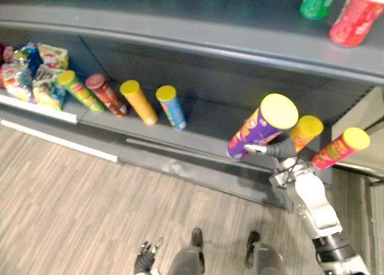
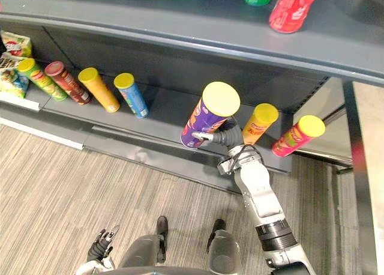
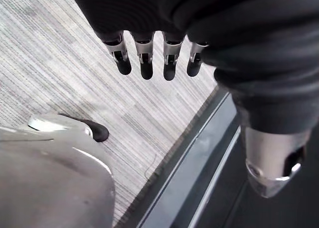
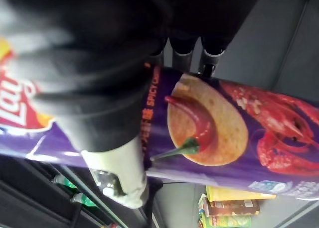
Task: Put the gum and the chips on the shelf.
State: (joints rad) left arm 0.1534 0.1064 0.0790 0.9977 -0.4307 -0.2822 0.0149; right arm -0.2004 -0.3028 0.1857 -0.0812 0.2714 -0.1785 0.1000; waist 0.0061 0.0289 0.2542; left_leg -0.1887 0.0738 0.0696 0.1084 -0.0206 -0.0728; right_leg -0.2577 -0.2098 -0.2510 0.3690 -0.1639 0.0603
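A purple chips can point(image 1: 258, 131) with a yellow lid is held tilted above the lower shelf board point(image 1: 204, 122), its base near the board's front edge. My right hand point(image 1: 279, 150) is shut on the can's lower part; in the right wrist view the fingers and thumb point(image 4: 119, 178) wrap round the purple can point(image 4: 224, 133). My left hand point(image 1: 146, 258) hangs low over the wooden floor, away from the shelf, with its fingers point(image 3: 145, 58) relaxed and holding nothing.
An orange can point(image 1: 306, 131) and a pink-red can point(image 1: 339, 148) stand on the lower shelf right of the purple one. Green, red, yellow and blue cans point(image 1: 171, 107) stand further left, beside snack bags point(image 1: 33, 74). The upper shelf point(image 1: 240, 41) carries green bottles and a red can point(image 1: 355, 17).
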